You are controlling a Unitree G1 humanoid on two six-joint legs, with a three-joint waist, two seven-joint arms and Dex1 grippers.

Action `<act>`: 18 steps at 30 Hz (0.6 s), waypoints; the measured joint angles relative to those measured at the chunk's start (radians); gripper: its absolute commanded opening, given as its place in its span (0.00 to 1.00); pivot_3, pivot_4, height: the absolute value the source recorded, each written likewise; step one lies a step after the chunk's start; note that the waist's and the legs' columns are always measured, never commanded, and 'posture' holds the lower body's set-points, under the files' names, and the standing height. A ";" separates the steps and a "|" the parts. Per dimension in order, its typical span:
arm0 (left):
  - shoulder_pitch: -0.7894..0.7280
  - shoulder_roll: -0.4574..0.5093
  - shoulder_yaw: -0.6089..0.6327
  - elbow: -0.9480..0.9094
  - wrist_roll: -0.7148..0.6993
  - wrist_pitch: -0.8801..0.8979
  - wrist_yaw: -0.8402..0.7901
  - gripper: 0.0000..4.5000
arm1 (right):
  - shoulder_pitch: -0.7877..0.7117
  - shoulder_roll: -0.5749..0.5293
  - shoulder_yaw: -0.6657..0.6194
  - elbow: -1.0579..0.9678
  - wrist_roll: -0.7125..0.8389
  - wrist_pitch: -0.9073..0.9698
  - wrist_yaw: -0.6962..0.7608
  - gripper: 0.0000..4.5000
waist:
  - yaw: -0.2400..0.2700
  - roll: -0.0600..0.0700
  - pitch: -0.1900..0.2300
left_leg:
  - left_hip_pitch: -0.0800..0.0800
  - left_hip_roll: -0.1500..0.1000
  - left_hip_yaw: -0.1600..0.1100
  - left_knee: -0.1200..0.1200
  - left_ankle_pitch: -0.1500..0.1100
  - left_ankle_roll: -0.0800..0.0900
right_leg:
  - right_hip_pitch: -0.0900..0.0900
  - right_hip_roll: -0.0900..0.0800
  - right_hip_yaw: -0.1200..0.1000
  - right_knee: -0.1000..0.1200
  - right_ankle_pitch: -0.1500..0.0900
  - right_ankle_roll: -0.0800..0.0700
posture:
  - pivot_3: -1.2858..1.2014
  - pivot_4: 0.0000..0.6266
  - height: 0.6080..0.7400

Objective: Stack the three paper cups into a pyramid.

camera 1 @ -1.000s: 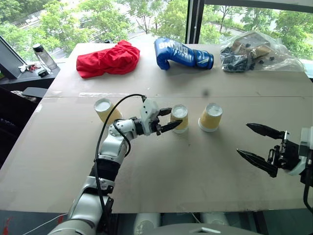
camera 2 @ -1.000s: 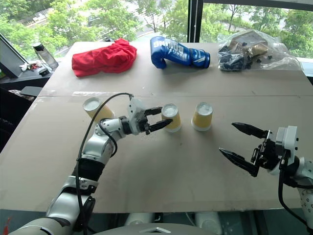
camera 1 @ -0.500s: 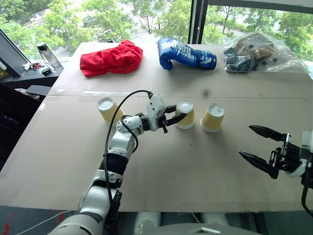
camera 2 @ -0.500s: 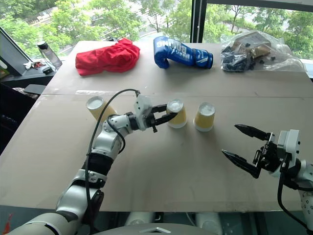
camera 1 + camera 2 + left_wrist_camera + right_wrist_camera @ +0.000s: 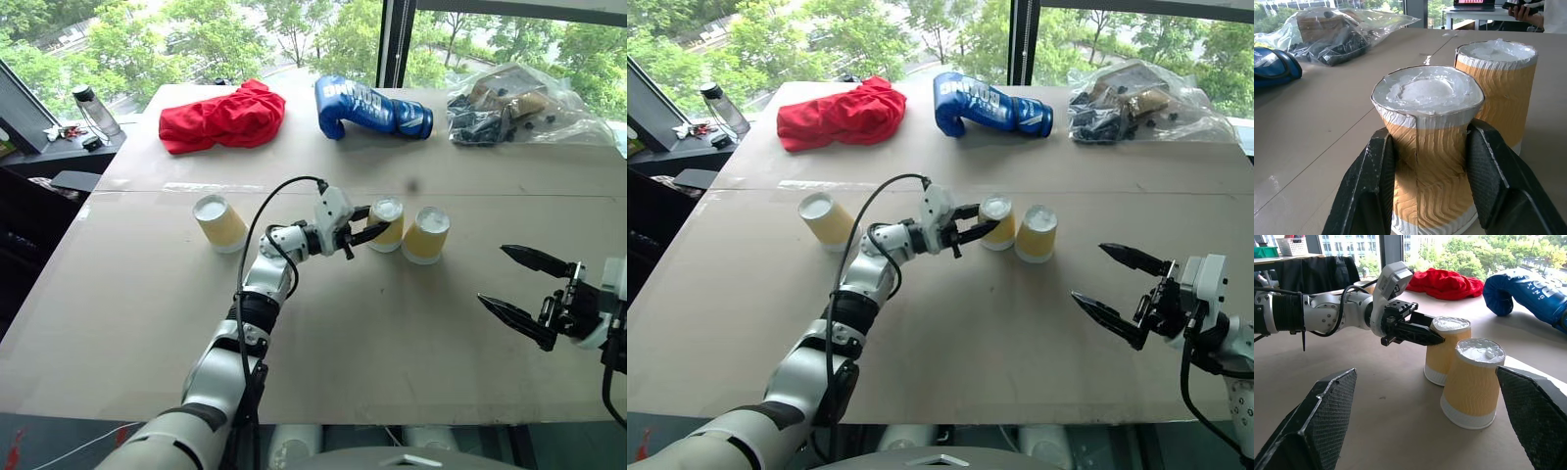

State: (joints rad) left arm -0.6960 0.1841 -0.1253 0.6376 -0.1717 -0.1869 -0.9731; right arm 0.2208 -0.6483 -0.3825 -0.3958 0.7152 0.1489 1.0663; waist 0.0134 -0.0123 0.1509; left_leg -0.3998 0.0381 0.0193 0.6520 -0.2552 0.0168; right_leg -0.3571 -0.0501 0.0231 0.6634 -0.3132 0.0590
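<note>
Cups come first in the head view: we see three paper cups standing upside down on the tan worktop [image 5: 323, 323]. The middle cup [image 5: 386, 224] is pinched at its sides by our left hand [image 5: 372, 227], which reaches in level from the left. The right cup [image 5: 426, 234] stands just beside the middle cup, so close that we cannot tell whether they touch. The left cup [image 5: 219, 222] stands alone, well apart from the other two. No cup sits on another. Our right hand [image 5: 521, 290] hovers low at the right edge with its black fingers spread wide, holding nothing, well apart from the cups. Along the far edge lie a red cloth [image 5: 223, 116], a blue boxing glove [image 5: 369, 107] and a clear plastic bag [image 5: 509, 106] of dark parts. A bottle [image 5: 95, 110] stands on a side ledge beyond the far left corner.

From the left wrist we look along two black fingers [image 5: 1374, 188] pressed against the held cup's ribbed yellow wall below its white base, which faces up. The wall is dented inward where the fingers press. The neighbouring cup stands just behind it, with the bag and the glove further off.

From the right wrist, the wide-set fingers [image 5: 1315, 418] frame both close cups, with the left hand clamped on the farther one and the red cloth and glove behind.
</note>
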 measured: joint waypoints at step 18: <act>0.214 0.101 0.052 -0.433 -0.057 0.184 0.028 1.00 | -0.053 0.000 0.020 0.012 -0.006 0.000 -0.003 1.00 | -0.004 0.000 0.000 | 0.000 0.002 0.000 0.000 0.000 0.000 | 0.000 0.000 0.001 0.001 0.000 0.000 | 0.52 0.24 1.00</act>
State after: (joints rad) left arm -0.4821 0.2850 -0.0734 0.2042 -0.2284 -0.0028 -0.9446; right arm 0.1679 -0.6485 -0.3629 -0.3835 0.7089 0.1488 1.0633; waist 0.0097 -0.0121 0.1508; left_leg -0.3994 0.0396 0.0191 0.6520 -0.2551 0.0165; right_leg -0.3571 -0.0501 0.0237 0.6643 -0.3132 0.0590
